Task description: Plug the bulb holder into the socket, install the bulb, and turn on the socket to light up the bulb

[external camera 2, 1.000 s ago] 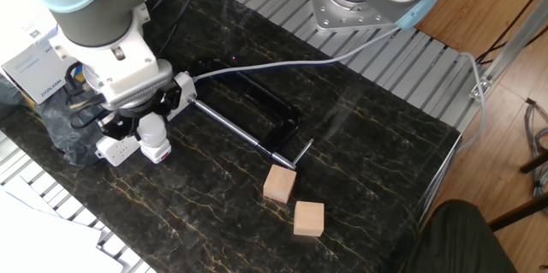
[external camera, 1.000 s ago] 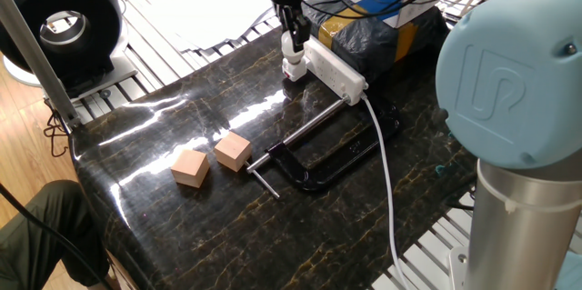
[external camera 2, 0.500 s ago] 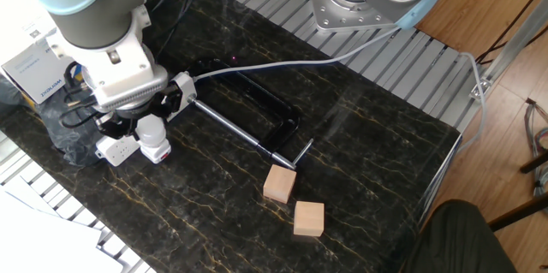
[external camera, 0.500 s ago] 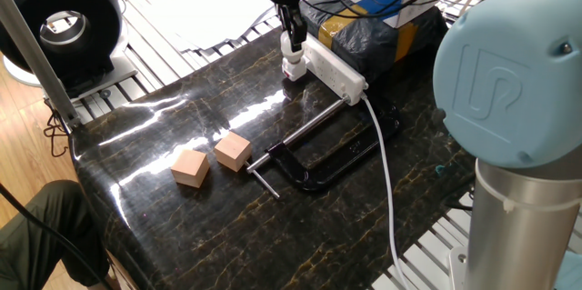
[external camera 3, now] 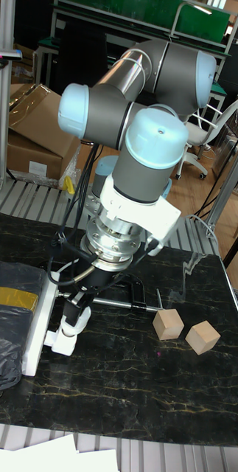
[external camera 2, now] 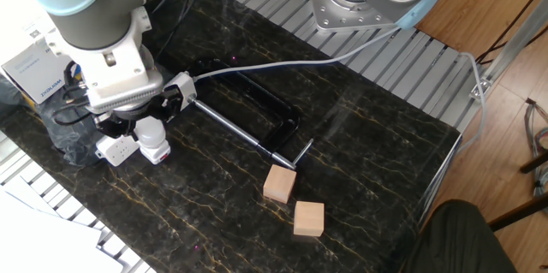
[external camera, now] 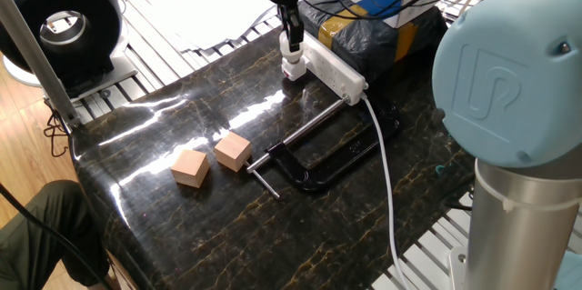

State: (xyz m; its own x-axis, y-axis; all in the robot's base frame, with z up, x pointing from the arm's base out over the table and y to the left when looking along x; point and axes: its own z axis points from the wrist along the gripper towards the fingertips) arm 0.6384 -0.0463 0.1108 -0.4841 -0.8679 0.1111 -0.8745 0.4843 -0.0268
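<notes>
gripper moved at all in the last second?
Yes, slightly. In one fixed view the gripper has turned a little against the socket, which has stayed put; it is still directly above the bulb holder.

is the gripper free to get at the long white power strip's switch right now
Probably not yet: the gripper seems closed on the small white bulb over the white cube holder at the strip's end; no switch is discernible.

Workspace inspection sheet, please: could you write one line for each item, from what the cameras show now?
Surface: dark marble-pattern table, glossy.
Job's things: socket lies near the table's far edge; bulb over bulb holder at the strip's end.
Clutter: two wooden cubes; black clamp; black bag.
Grippers: gripper around the bulb.
Cables: white cable from the socket.
Surroundings: cardboard boxes, office chair.
</notes>
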